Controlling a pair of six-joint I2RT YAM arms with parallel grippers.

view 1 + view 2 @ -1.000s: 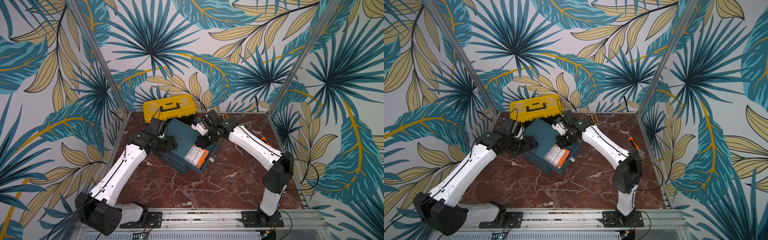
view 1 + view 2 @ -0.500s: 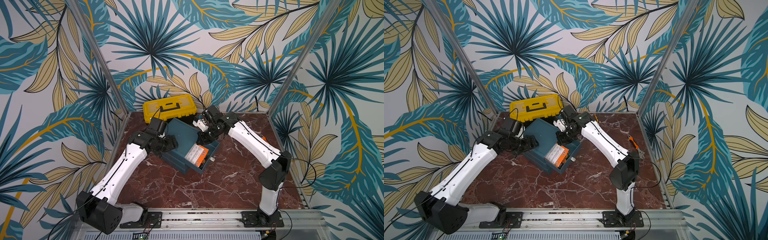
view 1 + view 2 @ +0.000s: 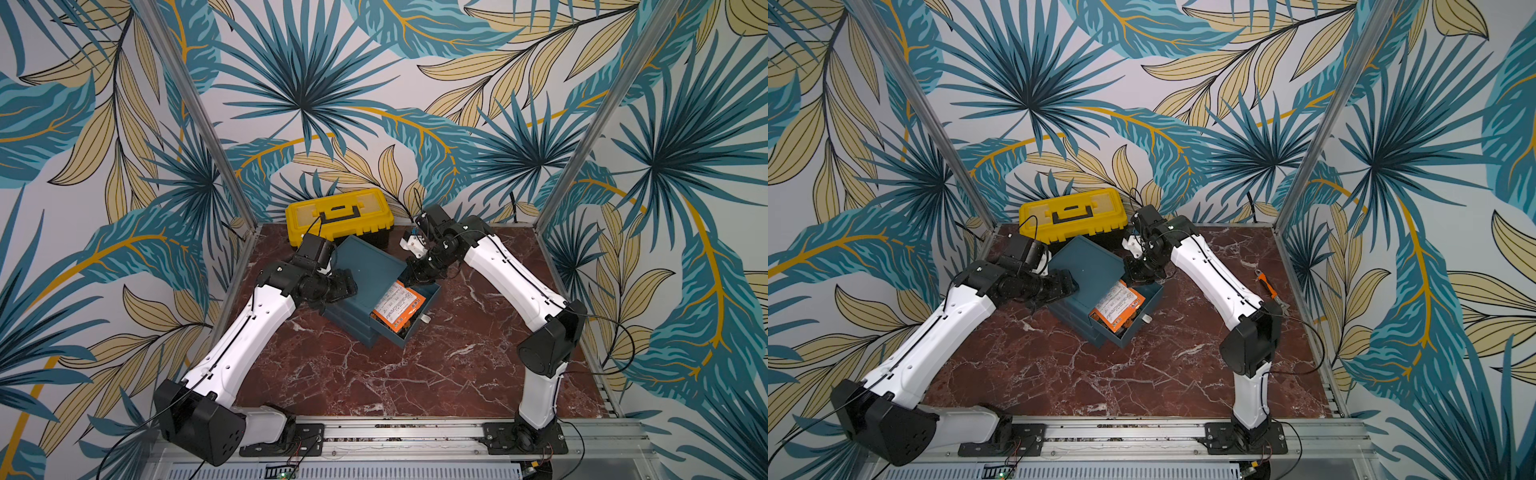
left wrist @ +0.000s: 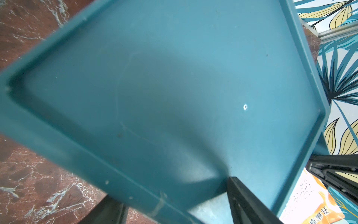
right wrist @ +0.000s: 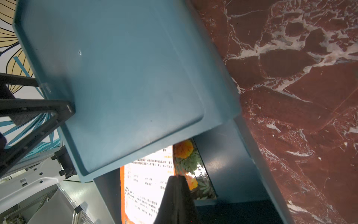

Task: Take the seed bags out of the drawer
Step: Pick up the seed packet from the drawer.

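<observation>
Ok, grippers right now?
Left gripper: jaws apart at the cabinet corner; grip cannot be told.
Right gripper: shut, holding the seed bag by its edge.

A chest of drawers (image 3: 365, 266) stands mid-surface (image 3: 374, 374), a toolbox (image 3: 338, 214) just behind it. Seed bags (image 3: 395, 305) lie in its open drawer (image 3: 432, 297). A wrench (image 3: 1266, 286) lies well to the right, by the wall.

Print shows on one thing only, the seed bag (image 3: 394, 302) lying in the drawer (image 3: 411, 337). Its white back carries rows of small dark characters, too blurred to read in either top view. Close up, the seed bag (image 5: 145, 180) still shows no legible line. Larger characters on its orange edge (image 4: 319, 212) are cut off and unreadable.
</observation>
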